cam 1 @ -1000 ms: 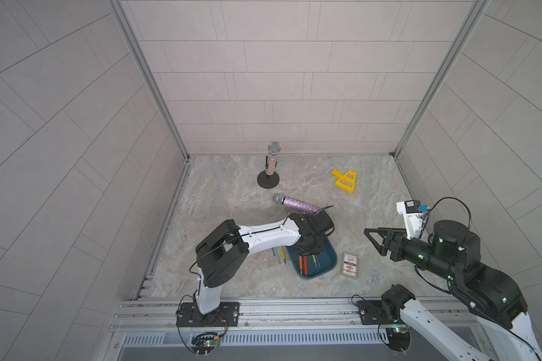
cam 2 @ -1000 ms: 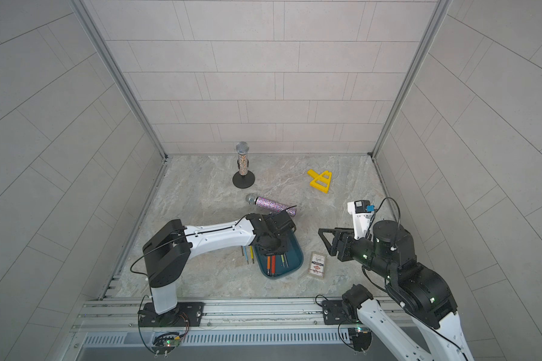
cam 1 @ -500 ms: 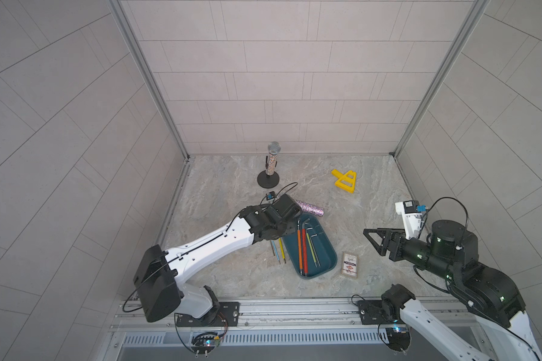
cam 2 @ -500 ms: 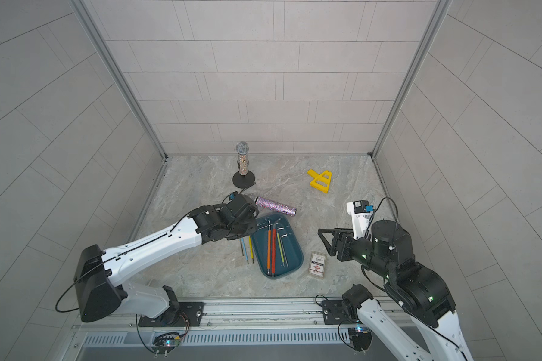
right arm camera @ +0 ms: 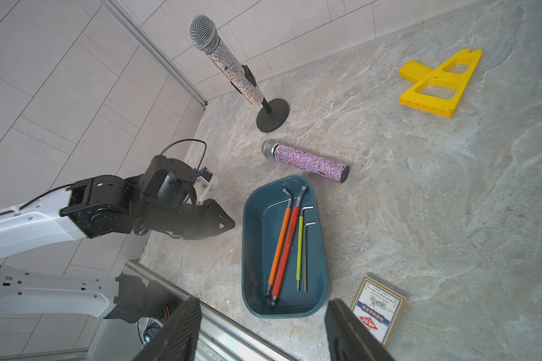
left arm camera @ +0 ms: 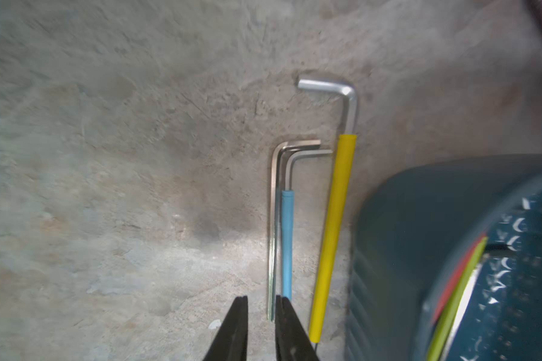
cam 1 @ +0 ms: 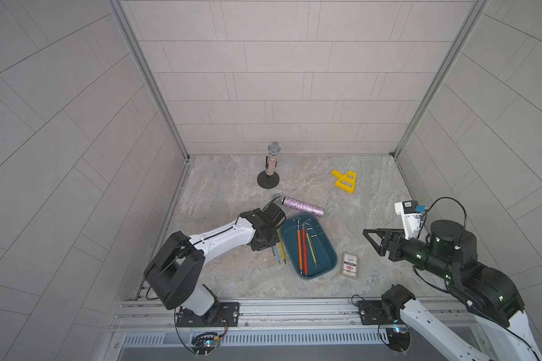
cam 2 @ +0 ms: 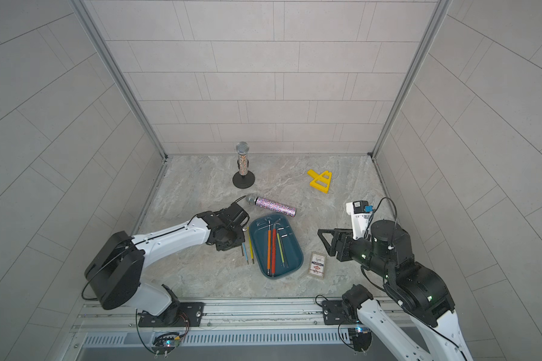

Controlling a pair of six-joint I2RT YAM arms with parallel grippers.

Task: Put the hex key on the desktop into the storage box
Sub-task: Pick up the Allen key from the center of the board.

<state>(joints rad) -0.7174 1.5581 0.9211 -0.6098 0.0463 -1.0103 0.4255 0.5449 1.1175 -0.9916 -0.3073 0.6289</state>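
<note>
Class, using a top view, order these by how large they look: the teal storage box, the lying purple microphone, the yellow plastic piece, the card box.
1. storage box.
2. lying purple microphone, longer than the rest though slim.
3. yellow plastic piece and card box: too alike to rank.

Teal storage box; marbled grey-beige desktop; yellow-sleeved hex key; blue-sleeved hex key
</note>
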